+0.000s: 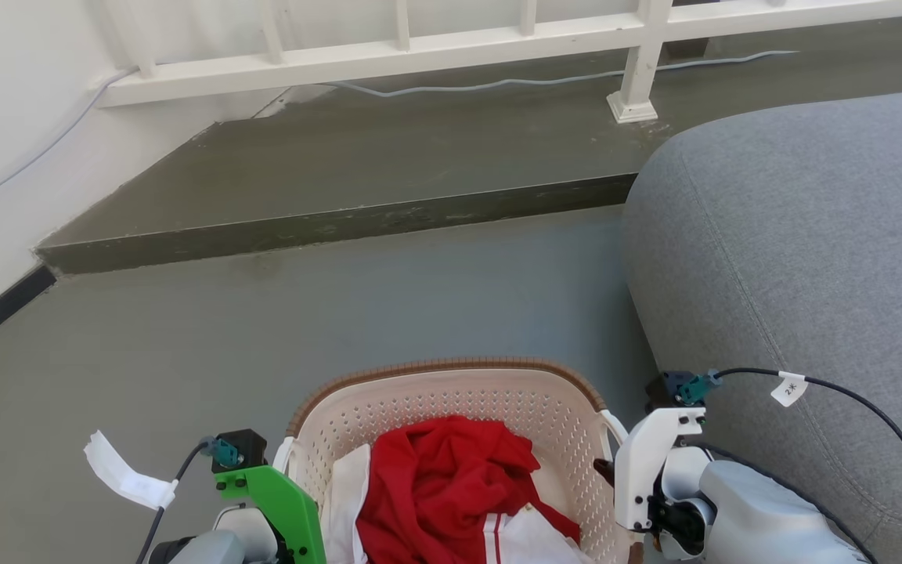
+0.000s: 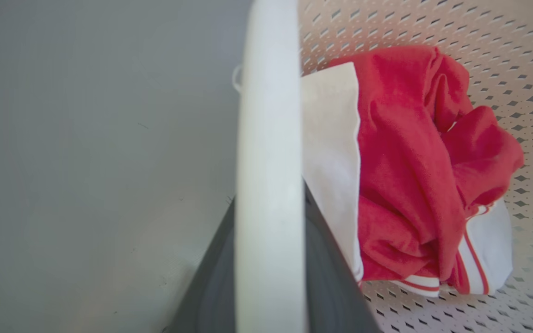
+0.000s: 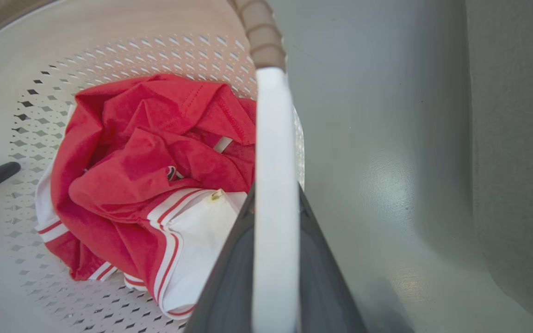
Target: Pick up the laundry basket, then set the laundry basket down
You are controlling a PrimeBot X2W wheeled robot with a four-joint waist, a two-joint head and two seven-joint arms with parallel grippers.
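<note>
One laundry basket [image 1: 451,407], one red garment [image 1: 443,478] inside, left claw [image 2: 269,208], right claw [image 3: 275,199], each seemingly gripping a handle [image 3: 273,138]

Home living area, grey fabric sofa [image 1: 795,235], white railing [image 1: 420,48] on a raised step [image 1: 341,176], smooth grey floor [image 1: 263,329], laundry basket [image 1: 451,403] holding clothes [image 1: 443,486].

Grey floor [image 1: 263,329] ahead and left of the laundry basket [image 1: 435,403] lies open. Grey sofa [image 1: 795,251] crowds the right side; raised step [image 1: 326,223] bounds the far edge.
</note>
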